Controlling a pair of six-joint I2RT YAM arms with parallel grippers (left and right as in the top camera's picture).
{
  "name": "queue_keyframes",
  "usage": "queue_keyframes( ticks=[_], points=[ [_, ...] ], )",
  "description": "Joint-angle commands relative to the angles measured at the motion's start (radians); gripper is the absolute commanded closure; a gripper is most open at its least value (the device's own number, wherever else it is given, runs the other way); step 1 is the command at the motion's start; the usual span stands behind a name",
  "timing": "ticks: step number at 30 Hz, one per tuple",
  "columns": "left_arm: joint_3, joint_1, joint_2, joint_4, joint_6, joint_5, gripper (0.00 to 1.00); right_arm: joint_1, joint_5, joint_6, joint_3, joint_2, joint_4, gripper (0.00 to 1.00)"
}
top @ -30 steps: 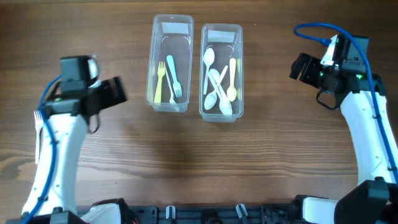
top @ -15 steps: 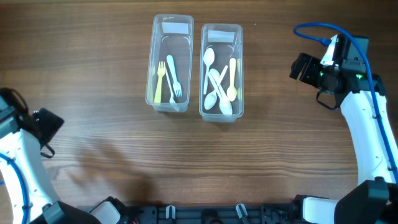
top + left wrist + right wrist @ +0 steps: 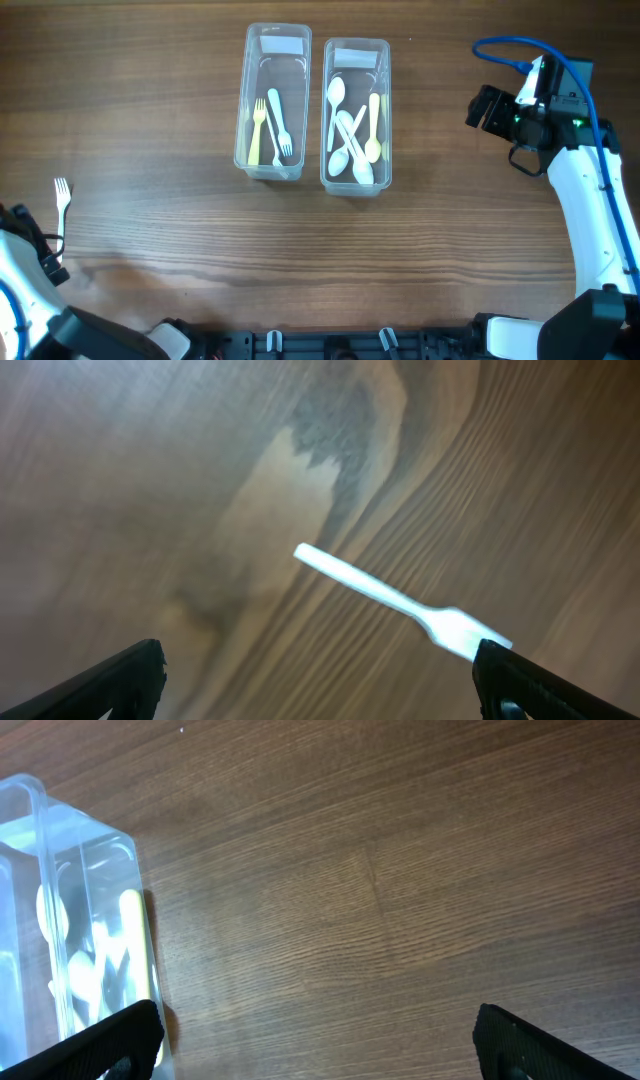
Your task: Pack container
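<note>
Left pincer [image 3: 318, 665]: spread wide with nothing between its fingers, hovering over bare wood at the near-left corner of the table [image 3: 300, 250].
White fork [image 3: 400, 600]: lies loose on the table, apart from both fingers. The wrist view is blurred, with the handle end up-left and the tines down-right. From overhead it sits by the left edge with its tines pointing away from the robot, well apart from both containers.
Right pincer [image 3: 315, 1030]: spread and gripping nothing, held over the table to the right of the containers.
Right container [image 3: 355, 115]: clear and oblong, holding several white spoons [image 3: 345, 135] and one yellow spoon [image 3: 373, 130]. One of its corners shows at the left of the right wrist view.
Left container [image 3: 272, 100]: just beside the right one and parallel to it, holding a yellow fork [image 3: 254, 130] and a blue fork [image 3: 279, 125] side by side.
</note>
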Motion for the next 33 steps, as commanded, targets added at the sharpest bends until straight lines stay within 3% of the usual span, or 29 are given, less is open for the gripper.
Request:
queue_keyframes(
  ticks=[1,6,16,19,21,23,26,33],
  points=[
    [-0.054,0.006,0.091,0.105,-0.138,0.105,0.0,-0.002,0.013,-0.018,0.01,-0.009,0.003,0.0],
    [-0.055,0.007,0.233,0.299,-0.083,0.304,0.0,-0.002,0.013,-0.018,0.01,-0.009,0.003,0.0],
    [-0.048,0.008,0.182,0.439,0.18,0.254,0.0,-0.002,0.013,-0.018,0.01,-0.009,0.003,0.0],
    [-0.047,0.008,0.157,0.44,0.43,0.162,0.01,-0.002,0.013,-0.018,0.01,-0.009,0.004,0.0],
    [-0.048,0.007,0.162,0.439,0.577,0.175,0.04,-0.002,0.013,-0.018,0.01,-0.009,0.003,0.0],
    [-0.048,0.006,0.171,0.441,0.639,0.178,0.07,-0.002,0.013,-0.018,0.01,-0.009,0.003,0.0],
    [-0.048,0.006,0.206,0.507,0.83,0.257,0.02,-0.002,0.013,-0.018,0.01,-0.009,0.003,0.0],
    [-0.048,0.008,0.282,0.505,0.832,0.175,0.0,-0.002,0.013,-0.018,0.01,-0.009,0.003,0.0]
  ],
)
